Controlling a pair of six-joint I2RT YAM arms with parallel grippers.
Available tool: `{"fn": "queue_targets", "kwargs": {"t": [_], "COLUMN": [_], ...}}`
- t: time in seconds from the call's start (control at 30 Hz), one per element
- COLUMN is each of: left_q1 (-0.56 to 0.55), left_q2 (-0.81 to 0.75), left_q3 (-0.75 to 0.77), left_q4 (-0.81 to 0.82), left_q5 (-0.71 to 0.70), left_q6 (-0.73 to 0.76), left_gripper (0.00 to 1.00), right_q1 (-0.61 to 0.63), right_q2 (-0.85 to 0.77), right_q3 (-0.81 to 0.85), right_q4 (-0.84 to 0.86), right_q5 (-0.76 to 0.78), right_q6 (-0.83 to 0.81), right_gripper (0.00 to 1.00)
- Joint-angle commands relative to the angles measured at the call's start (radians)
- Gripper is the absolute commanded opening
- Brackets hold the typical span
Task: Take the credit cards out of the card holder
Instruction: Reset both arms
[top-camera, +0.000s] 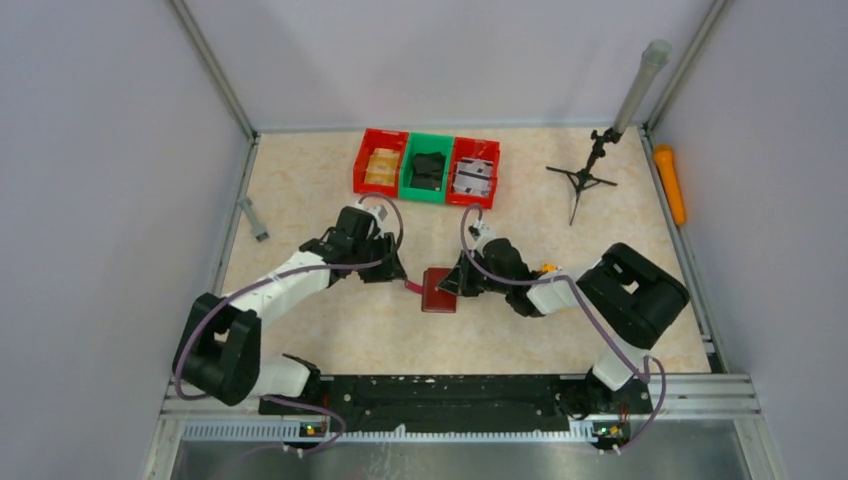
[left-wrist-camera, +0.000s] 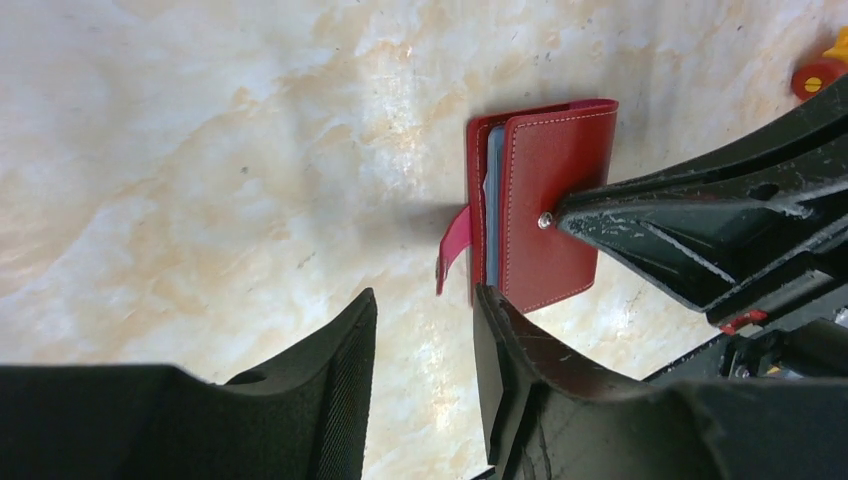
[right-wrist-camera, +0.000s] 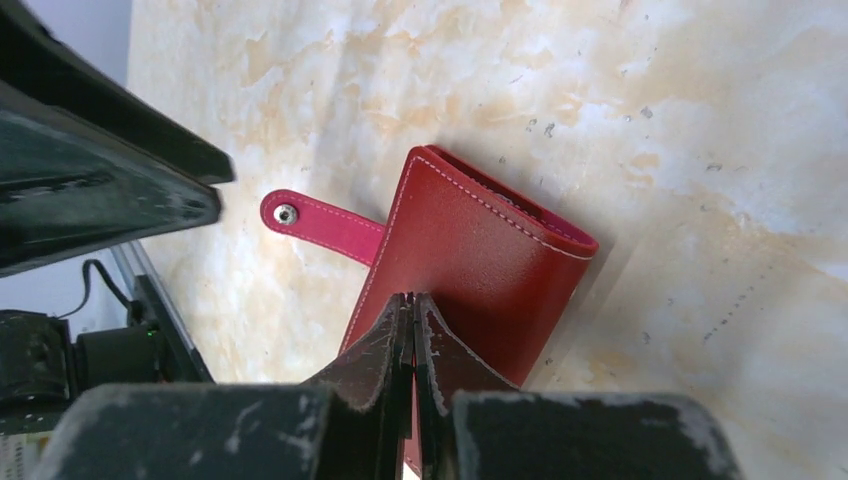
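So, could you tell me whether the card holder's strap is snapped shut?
No: the strap sticks out free beside the card holder, its snap stud uncovered.

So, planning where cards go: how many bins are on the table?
3, in a row at the far edge: left red bin, middle green bin, right red bin. None seems hidden.

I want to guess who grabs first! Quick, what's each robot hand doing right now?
Left gripper: open, holding nothing.
Right gripper: shut, tips touching the cover of the card holder, not gripping it.
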Motion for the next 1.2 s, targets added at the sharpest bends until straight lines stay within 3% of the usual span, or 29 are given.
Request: {"fn": "queue_targets", "kwargs": {"t": [0.0,0.1,0.17,0.2,0.23,0.27,0.4,0.5,0.6,0.77,0.9,1.1,1.17], "left_q1": [0.000,0.000,0.001,0.000,0.001,0.000,0.000,0.000,0.002,0.047,0.147,0.292,0.320], "left_q2": [-0.136,-0.219,-0.276,-0.305,-0.335,-0.361,-0.458,-0.540,-0.624,-0.672,-0.592,-0.474,-0.404], "left_q3": [0.004,-0.004,-0.019,-0.030,-0.043,-0.054,-0.075,-0.117,-0.218,-0.408,-0.433,-0.593,-0.617], "left_q4": [-0.076,-0.092,-0.080,-0.065,-0.045,-0.029,-0.021,0.023,0.186,0.516,0.616,0.952,1.052], "left_q5": [-0.133,-0.225,-0.275,-0.280,-0.313,-0.345,-0.541,-0.701,-0.789,-0.862,-0.900,-0.767,-0.743], "left_q6": [0.014,0.008,0.007,0.008,0.014,0.017,0.017,0.060,0.168,0.299,0.352,0.368,0.377], "left_gripper": [0.44,0.54,0.67,0.74,0.89,0.98,0.99,0.99,0.99,0.99,0.99,0.99,0.99], "right_q1": [-0.008,-0.020,-0.035,-0.041,-0.047,-0.056,-0.090,-0.093,-0.095,-0.156,-0.356,-0.552,-0.567], "right_q2": [-0.131,-0.236,-0.316,-0.356,-0.402,-0.444,-0.632,-0.797,-0.924,-0.944,-0.902,-0.784,-0.709], "right_q3": [0.095,0.116,0.107,0.103,0.099,0.097,0.073,0.003,-0.168,-0.285,-0.338,-0.421,-0.481], "right_q4": [-0.261,-0.350,-0.395,-0.421,-0.464,-0.503,-0.637,-0.634,-0.404,-0.222,-0.136,0.109,0.307], "right_q5": [0.049,0.095,0.127,0.154,0.188,0.228,0.481,0.730,0.857,0.901,0.708,0.618,0.636], "right_q6": [-0.121,-0.175,-0.215,-0.239,-0.265,-0.289,-0.360,-0.421,-0.596,-0.782,-0.720,-0.749,-0.776], "right_gripper": [0.03,0.06,0.09,0.11,0.15,0.17,0.26,0.56,0.82,0.85,0.86,0.91,0.92]}}
